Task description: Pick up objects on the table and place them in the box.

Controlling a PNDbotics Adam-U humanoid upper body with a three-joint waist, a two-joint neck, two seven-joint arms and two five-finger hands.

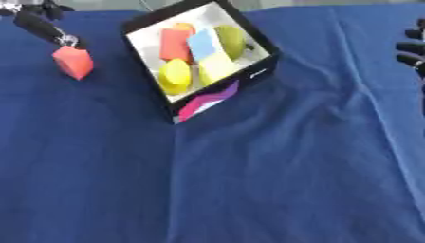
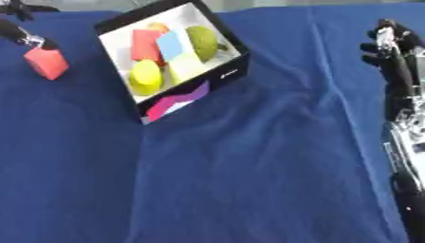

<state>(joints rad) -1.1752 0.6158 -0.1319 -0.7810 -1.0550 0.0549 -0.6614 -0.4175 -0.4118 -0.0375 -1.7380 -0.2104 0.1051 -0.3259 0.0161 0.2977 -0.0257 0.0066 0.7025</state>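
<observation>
A red block [image 1: 73, 61] lies on the blue cloth at the far left, left of the box. My left hand [image 1: 40, 23] comes in from the upper left corner and reaches for the block's top with its fingertips. The black box [image 1: 259, 71] with a white inside stands tilted at the top middle. In it lie a red piece [image 1: 174, 43], a light blue piece [image 1: 203, 43], a green piece [image 1: 231, 40], a yellow piece [image 1: 174, 76] and others. My right hand [image 2: 390, 47] rests open at the right edge with its fingers pointing left, holding nothing.
A blue cloth [image 1: 274, 166] with soft folds covers the whole table. The box's front wall shows a pink and purple pattern [image 1: 207, 102]. My right forearm [image 2: 407, 156] runs down the right edge.
</observation>
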